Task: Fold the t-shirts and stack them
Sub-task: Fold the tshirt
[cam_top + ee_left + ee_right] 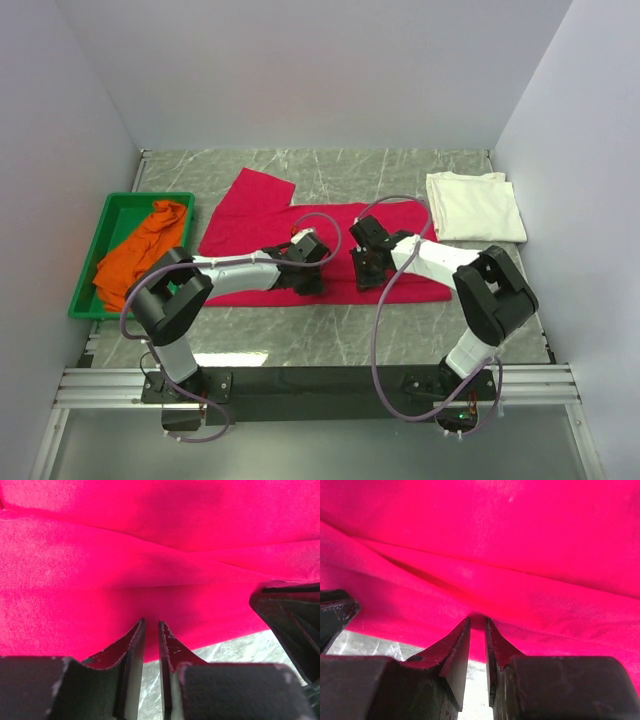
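Note:
The crimson t-shirt point(300, 225) lies spread flat in the middle of the table, one sleeve pointing to the far left. Both grippers are at its near hem, a hand's width apart. My left gripper point(308, 283) has its jaws nearly together, with the hem's red cloth point(150, 555) flat beneath the tips point(151, 624). My right gripper point(365, 275) is shut on a small raised fold of the hem point(477, 620). A cream-white t-shirt point(475, 205) lies folded at the far right. An orange t-shirt point(140, 250) lies crumpled in the bin.
A green plastic bin point(120, 200) sits at the left edge of the marble table point(330, 335). White walls close in the left, right and far sides. The right gripper's black body point(292, 625) shows at the right of the left wrist view.

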`<act>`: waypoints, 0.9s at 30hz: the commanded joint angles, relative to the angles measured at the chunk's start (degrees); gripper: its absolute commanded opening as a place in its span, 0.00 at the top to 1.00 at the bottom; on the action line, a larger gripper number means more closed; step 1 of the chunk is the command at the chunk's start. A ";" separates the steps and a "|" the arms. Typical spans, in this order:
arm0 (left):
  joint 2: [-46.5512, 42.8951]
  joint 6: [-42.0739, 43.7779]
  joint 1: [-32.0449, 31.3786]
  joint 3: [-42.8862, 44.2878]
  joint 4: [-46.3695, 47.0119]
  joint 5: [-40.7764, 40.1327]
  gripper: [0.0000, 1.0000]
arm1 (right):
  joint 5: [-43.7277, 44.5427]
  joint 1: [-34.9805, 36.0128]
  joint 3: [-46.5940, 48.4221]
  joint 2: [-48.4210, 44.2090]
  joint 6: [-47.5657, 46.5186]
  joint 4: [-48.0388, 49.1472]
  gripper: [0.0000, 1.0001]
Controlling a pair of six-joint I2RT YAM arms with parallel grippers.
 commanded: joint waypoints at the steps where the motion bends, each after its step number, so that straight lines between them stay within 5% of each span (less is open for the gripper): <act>1: 0.69 -0.55 -0.30 1.94 -0.62 1.54 0.78 | 2.02 -1.01 2.71 1.06 0.12 0.06 0.75; 17: 1.83 -0.37 -1.17 2.11 -1.59 2.33 0.79 | 13.70 -10.85 17.12 6.34 -1.55 0.50 0.72; 27: 1.66 1.21 -1.61 2.90 -2.03 4.79 0.78 | 10.38 -14.46 7.47 -6.67 0.73 -0.82 0.68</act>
